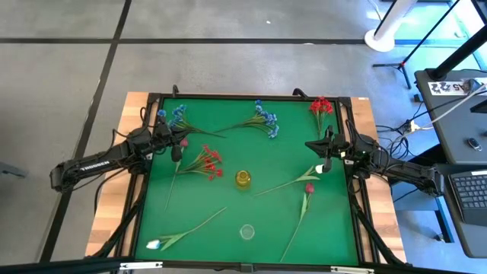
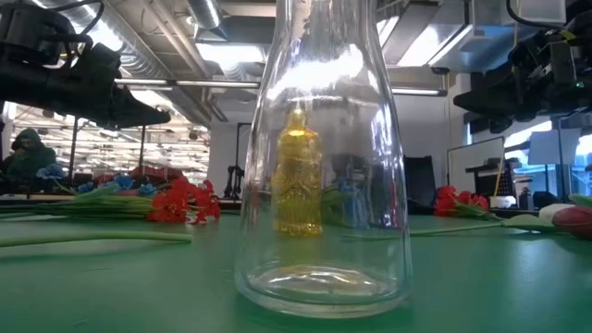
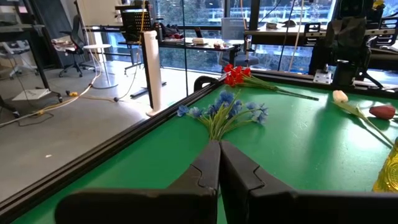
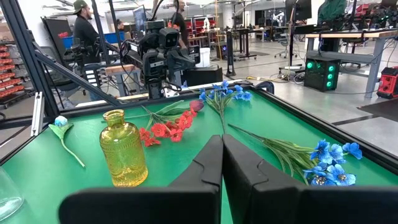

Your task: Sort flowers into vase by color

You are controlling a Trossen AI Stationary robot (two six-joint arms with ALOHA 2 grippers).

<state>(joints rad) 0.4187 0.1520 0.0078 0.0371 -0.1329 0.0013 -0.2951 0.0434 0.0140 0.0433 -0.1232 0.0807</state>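
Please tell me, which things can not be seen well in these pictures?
- Low view: the clear vase fills the middle and stands in front of the yellow vase and the flowers behind.
- High view: the tulip at the near left is too small to tell its petals apart.
- Left wrist view: the yellow vase is cut off by the edge.
- Right wrist view: the clear vase is cut off at the corner.

The left arm reads "TROSSEN", faintly.

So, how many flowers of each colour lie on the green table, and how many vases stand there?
Blue sprays: 2
Red sprays: 2
Pink buds: 2
White buds: 2
Vases: 2
Total: 10
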